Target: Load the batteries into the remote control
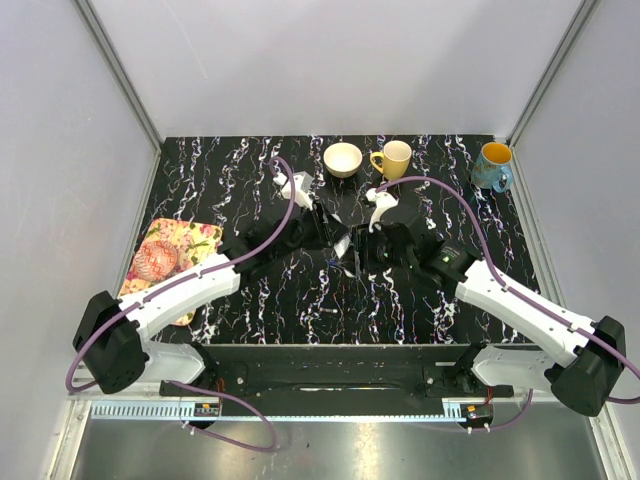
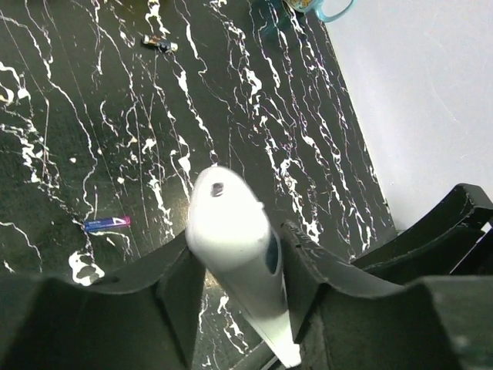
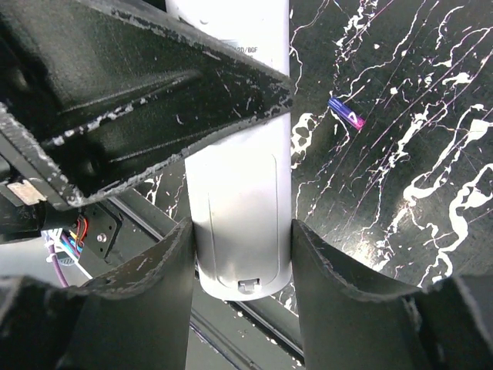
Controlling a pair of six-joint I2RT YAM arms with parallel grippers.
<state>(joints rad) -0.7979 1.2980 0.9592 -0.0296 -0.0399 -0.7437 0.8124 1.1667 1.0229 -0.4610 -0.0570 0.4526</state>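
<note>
Both pincers are closed on the remote control [image 2: 229, 223]. The left pincer [image 2: 239, 248] clamps one end and the right pincer [image 3: 240, 231] the other, so its long axis runs straight out between each pair of fingers. Its back cover [image 3: 240, 185] looks latched. Two batteries lie loose on the surface [image 3: 416, 231], one ahead and right of the right pincer, touching neither. Which arm is nearer, I cannot tell.

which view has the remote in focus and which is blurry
Right wrist: the remote control is crisp, latch visible. Left wrist: it is soft and glary, though the batteries on the table are sharp. Top external: mostly hidden.
</note>
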